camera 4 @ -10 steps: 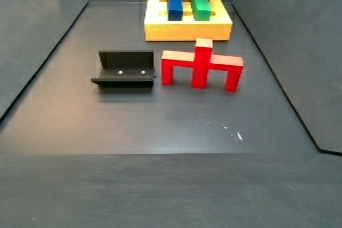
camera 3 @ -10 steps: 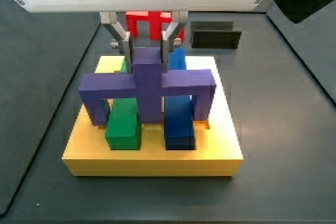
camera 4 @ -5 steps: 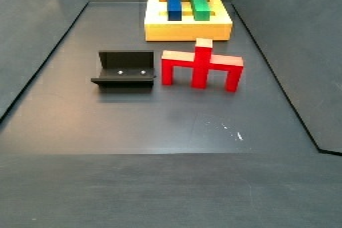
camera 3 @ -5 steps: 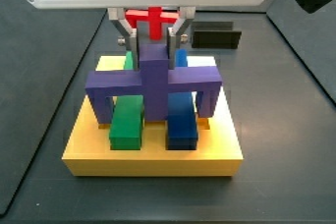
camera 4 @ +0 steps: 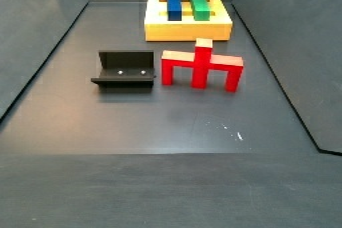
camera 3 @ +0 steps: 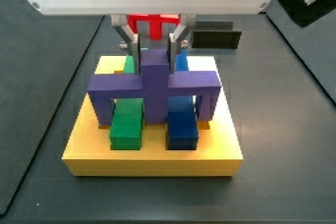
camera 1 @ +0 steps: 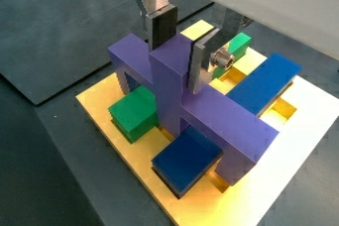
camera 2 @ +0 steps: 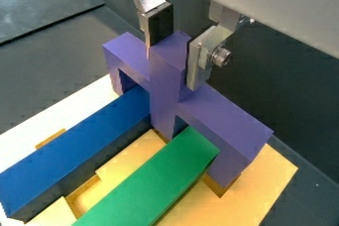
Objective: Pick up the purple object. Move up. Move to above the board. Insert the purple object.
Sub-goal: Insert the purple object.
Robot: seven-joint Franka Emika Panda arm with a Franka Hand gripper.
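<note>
Nearest in a side view, bare dark floor, then the fixture [camera 4: 124, 70] at left and the red piece [camera 4: 203, 65] just right of it, apart from each other. Farther back, the board [camera 4: 189, 29], yellow, bearing the green bar [camera 3: 125, 124] and the blue bar [camera 3: 180, 123] side by side, blue on the left in that side view. Straddling both bars, the purple object [camera 3: 153, 85]: crossbar across them, one leg down on each outer side, stem pointing up. In both wrist views, gripper [camera 1: 183, 44] directly above the board, pinching the stem, silver fingers [camera 2: 205, 58] pressed flat against its two opposite faces. Whether the legs are fully seated in the board's slots cannot be told.
</note>
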